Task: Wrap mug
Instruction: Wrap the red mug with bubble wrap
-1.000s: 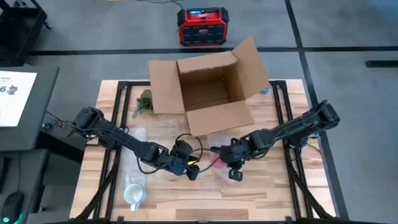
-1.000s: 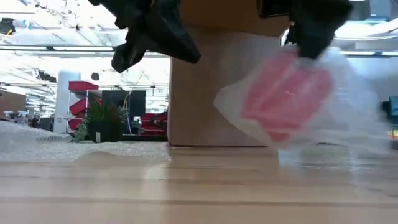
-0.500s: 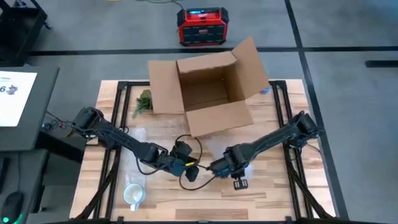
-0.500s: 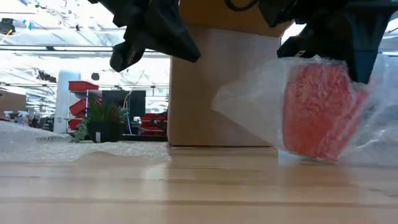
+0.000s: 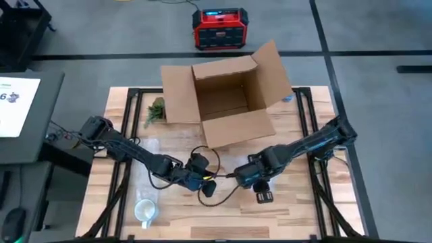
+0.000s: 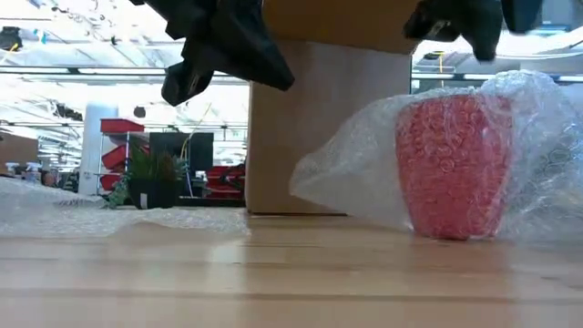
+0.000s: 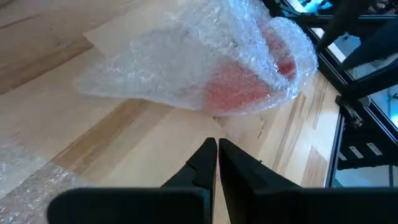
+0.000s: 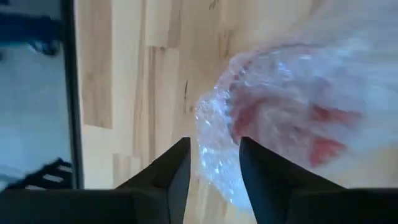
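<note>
A red mug wrapped in clear bubble wrap stands upright on the wooden table, its base on the boards. A loose flap of the wrap trails toward the left gripper. My right gripper hangs open just above the wrapped mug, and in the low view its fingers are clear of the wrap. My left gripper is shut and holds nothing. It hovers a short way off from the wrapped mug, on the table's left side of it.
An open cardboard box stands behind the mug at the table's far middle. A small green plant is left of it. A second bubble-wrap sheet and a pale mug lie at the near left. A black cable loops between the grippers.
My right gripper has brought the wrapped mug down from a tilted, lifted hold and a little toward the table's near edge. The mug now stands upright on the table. The gripper has let go and risen clear above it.
</note>
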Tool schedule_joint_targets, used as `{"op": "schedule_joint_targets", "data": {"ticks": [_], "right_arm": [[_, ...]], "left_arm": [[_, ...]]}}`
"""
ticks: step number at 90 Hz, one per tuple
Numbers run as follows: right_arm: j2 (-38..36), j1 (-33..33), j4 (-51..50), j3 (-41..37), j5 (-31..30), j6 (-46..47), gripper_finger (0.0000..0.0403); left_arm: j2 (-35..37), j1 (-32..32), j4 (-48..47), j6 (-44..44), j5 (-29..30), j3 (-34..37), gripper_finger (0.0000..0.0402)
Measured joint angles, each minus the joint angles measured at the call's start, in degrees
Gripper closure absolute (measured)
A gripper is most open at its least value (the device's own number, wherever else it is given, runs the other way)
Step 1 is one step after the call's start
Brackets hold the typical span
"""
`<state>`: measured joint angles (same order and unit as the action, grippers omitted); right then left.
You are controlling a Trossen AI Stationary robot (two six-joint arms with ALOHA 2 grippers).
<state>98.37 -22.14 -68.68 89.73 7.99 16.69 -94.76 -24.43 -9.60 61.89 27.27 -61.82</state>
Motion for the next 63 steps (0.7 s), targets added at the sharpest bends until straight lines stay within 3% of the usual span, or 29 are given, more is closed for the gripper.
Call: {"op": "schedule_joint_targets", "data": {"ticks": [22,37,55,63], "right_arm": [[-6.6,-1.5,2.3,-1.0,-3.7,3.6,0.0289],[-8.9,-0.7,21.3,-11.9,-5.3,2.6,0.0327],[-8.1,2.4,31.2,-23.3,-10.0,6.1,0.0391],[-8.1,3.0,35.0,-27.7,-11.4,7.9,0.0398]], "left_arm": [[0.0,0.0,0.0,-0.1,0.0,0.0,0.0402],[0.0,0.0,0.0,-0.1,0.0,0.0,0.0402],[0.0,0.0,0.0,0.9,-0.4,0.0,0.0402],[0.0,0.0,-0.1,1.9,-0.8,0.0,0.0402]]}}
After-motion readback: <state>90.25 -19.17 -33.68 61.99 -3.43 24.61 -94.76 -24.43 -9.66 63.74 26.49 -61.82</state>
